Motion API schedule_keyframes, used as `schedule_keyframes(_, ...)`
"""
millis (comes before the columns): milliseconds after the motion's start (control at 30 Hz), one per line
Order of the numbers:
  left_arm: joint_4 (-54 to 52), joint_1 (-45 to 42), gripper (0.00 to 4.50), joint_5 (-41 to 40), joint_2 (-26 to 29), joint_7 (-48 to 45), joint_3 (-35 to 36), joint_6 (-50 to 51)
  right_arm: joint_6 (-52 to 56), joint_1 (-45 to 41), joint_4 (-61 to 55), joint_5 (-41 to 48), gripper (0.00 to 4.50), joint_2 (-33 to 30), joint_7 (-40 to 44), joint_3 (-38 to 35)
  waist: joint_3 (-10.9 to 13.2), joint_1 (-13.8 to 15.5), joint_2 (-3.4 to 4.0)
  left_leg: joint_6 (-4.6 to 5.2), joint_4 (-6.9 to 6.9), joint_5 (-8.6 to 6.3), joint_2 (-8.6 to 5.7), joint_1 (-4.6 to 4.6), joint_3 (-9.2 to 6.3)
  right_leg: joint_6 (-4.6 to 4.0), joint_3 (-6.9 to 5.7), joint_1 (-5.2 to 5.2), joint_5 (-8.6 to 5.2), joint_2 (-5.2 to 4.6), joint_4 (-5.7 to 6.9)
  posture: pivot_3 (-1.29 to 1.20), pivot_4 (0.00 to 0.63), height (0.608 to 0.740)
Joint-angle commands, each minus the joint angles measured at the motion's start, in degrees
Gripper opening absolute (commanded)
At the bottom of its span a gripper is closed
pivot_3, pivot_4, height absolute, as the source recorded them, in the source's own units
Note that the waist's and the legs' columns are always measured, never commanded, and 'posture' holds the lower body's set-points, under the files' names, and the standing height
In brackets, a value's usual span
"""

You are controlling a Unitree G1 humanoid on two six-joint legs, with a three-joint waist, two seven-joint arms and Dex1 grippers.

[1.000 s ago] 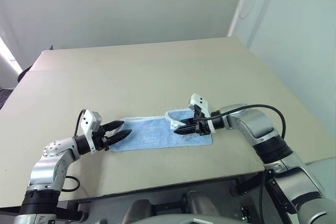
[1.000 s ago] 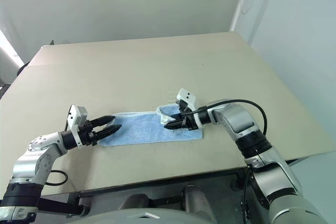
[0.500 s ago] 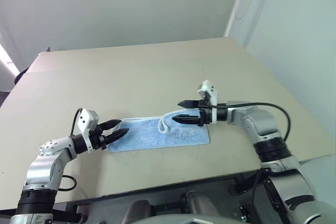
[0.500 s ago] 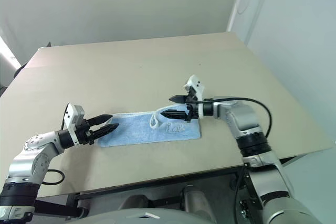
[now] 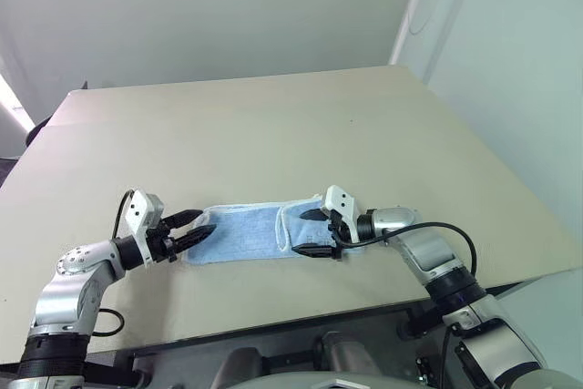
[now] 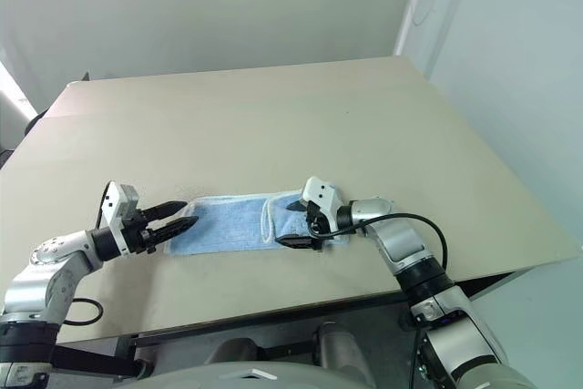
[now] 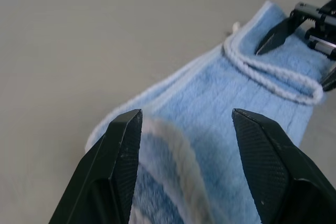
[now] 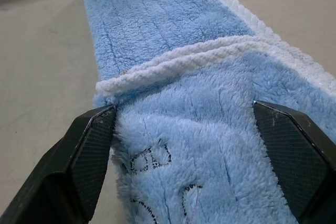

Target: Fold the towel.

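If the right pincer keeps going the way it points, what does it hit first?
Most likely the towel: the open right pincer points along it toward the left pincer, its tips straddling the folded-over end; how high the tips sit is unclear.

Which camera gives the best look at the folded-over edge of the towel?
The right wrist view: the towel shows its white folded edge close up, lying across the blue layer beneath. The eye views show the whole towel, small. The left wrist view shows the fold farther off, by the right gripper.
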Motion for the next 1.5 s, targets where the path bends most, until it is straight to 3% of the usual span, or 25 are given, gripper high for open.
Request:
schedule_keyframes(33, -1.85, -0.85, 2.87, -1.55, 1.87, 1.87, 2.6, 3.99, 4.03, -2.93, -2.63, 5.1, 4.35, 0.74, 0.51, -5.03, 0.0, 0.01, 0.01, 0.0, 0.0, 0.0, 0.01, -0.01, -0.01, 0.0, 0.0, -0.01, 0.0, 0.01, 0.02, 0.0, 0.0, 0.74)
schedule_keyframes(167, 0.24, -2.5, 3.04, -2.93, 3.22, 2.49, 3.94, 8.96, 8.21, -3.17, -5.34, 9.61, 4.48, 0.9, 1.66, -7.93, 0.0, 0.04, 0.01, 0.0, -0.01, 0.0, 0.01, -0.02, -0.05, 0.01, -0.02, -0.02, 0.02, 0.01, 0.04, 0.0, 0.0, 0.74)
schedule_keyframes(333, 3.05, -4.14, 4.44, -3.16, 5.13, 4.09, 2.99, 17.75, 10.47, -2.51, -7.19, 10.03, 4.5, 1.48, -0.94, -8.13, 0.0, 0.02, 0.01, 0.0, -0.01, 0.0, 0.0, -0.03, -0.05, 0.01, -0.03, -0.03, 0.02, -0.02, 0.02, 0.0, 0.0, 0.74)
schedule_keyframes(667, 4.27, -8.23, 4.48, -3.7, 4.15, 5.98, -2.73, 33.69, 12.19, -3.42, -5.78, 9.63, 4.5, 2.39, -6.29, -8.96, -0.06, 0.12, 0.11, 0.0, -0.01, 0.0, -0.04, 0.0, -0.05, 0.09, -0.02, 0.0, 0.06, -0.05, 0.04, 0.0, 0.0, 0.74)
schedule_keyframes(1133, 4.12, -13.09, 4.48, -2.11, 3.13, 0.15, -12.47, 38.06, 11.21, -4.7, -2.24, 6.76, 4.5, 3.06, -11.08, -8.54, -0.39, 0.45, 0.62, 0.0, -0.01, 0.0, -0.77, 0.01, -0.15, 0.34, 0.0, 0.18, -0.16, -0.89, 0.03, 0.0, 0.0, 0.74)
schedule_keyframes(1233, 4.5, -13.03, 3.85, -1.8, 3.31, -0.17, -12.26, 37.82, 10.79, -4.68, -1.59, 6.23, 4.5, 3.51, -12.15, -8.92, -0.4, 0.34, 0.6, 0.04, 0.0, -0.02, -0.91, -0.03, -0.15, 0.47, 0.02, 0.19, -0.13, -1.03, -0.03, 0.0, 0.0, 0.74)
schedule_keyframes(1500, 3.81, -12.56, 1.24, -3.67, 4.44, -1.99, -9.28, 38.36, 10.02, -5.15, 0.8, 5.13, 4.5, 4.39, -14.7, -9.65, -0.4, 0.18, 0.6, 0.17, -0.04, -0.1, -0.94, -0.09, -0.18, 0.7, 0.07, 0.12, -0.12, -1.08, -0.04, 0.0, 0.0, 0.74)
